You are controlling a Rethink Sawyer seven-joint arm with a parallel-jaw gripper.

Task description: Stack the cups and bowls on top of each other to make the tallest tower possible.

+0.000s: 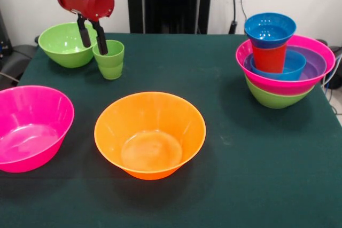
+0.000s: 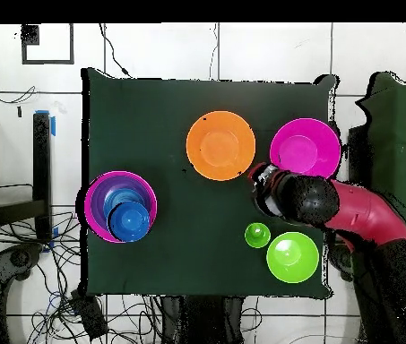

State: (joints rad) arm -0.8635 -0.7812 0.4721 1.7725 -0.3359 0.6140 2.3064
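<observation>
**Red arm's gripper hovers short of green cup as tower waits across table**

The gripper (image 1: 93, 40) hangs high on the front camera's side of the light green cup (image 1: 110, 59), its two black fingers (image 1: 84, 34) spread apart: both are well above the cup and the lone green bowl (image 1: 65, 44). Neither finger touches the rim. That bowl sits just beside the cup, well below the fingers. The cup stands upright on the dark green table (image 1: 230, 185).

Nearer the camera, the orange bowl (image 1: 150, 133) and a loose pink bowl (image 1: 30, 127) rest open side up, well apart from the cup.

At the opposite side stands the tower (image 1: 285, 65): a green bowl at the base, a pink bowl, a purple one, a blue bowl, the orange-red cup (image 1: 270, 58) and a second blue bowl on top.

The count: two cups and eight bowls in all — two pink, two green, two blue, one orange, one purple. Three bowls and one cup remain loose.
</observation>
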